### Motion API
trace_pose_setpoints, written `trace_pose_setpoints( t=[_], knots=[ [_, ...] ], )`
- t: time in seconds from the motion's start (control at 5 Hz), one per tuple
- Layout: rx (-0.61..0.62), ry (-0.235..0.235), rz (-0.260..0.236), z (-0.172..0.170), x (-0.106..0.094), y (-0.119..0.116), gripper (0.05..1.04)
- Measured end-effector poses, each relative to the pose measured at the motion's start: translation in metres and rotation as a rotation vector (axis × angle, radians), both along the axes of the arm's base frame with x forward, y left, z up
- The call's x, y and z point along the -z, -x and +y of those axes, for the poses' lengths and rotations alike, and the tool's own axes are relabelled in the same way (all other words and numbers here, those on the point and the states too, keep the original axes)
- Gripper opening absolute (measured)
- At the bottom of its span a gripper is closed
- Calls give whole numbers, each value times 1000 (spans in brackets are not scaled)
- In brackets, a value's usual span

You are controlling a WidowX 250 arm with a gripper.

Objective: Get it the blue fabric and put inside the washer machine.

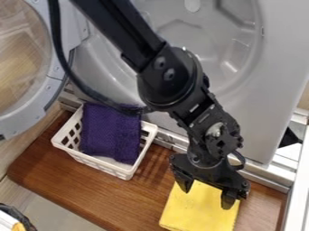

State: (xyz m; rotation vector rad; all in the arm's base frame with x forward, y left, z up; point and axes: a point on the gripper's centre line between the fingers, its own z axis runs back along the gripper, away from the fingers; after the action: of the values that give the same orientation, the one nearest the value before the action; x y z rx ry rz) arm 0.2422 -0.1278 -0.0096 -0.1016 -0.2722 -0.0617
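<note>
Blue fabric [111, 133], dark and almost purple, folded with a thick, nubby texture, inside a white basket [100, 164] with openwork sides. In the view, well apart from the fingers: off to their left and farther back, towards the washer machine [283, 63]. Long axis, only slightly longer than the width, running from the washer side to the basket's front, with a slight slant. Around the fabric, basket walls to clear on the way in. To the right and nearer the front, the black gripper [206, 194], hanging down from the single arm, fingers spread apart, with no fabric between them. Just below the fingers, a flat-topped yellow thing [202, 211]; cannot tell whether touching. Under basket and yellow thing, a brown wooden surface [63, 182]. Behind the fingers, the washer's wide grey drum [232, 49]; far left of them, the round door [21, 58], swung open. Likely next: travel left and back over the basket, and close across the fabric's narrower width. Main risk: snagging the basket rim.
</note>
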Motion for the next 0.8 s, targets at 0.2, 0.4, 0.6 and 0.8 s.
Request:
trace_pose_setpoints(
  t=[0.2, 0.4, 0.6, 0.8],
  knots=[
    [-6, -11, 21, 2, 6, 3, 1001],
    [-37, -15, 9, 4, -5, 8, 1000],
    [-85, 9, -29, 10, -17, 17, 1001],
    [-128, 22, -99, 22, -35, 10, 1001]
  ],
)
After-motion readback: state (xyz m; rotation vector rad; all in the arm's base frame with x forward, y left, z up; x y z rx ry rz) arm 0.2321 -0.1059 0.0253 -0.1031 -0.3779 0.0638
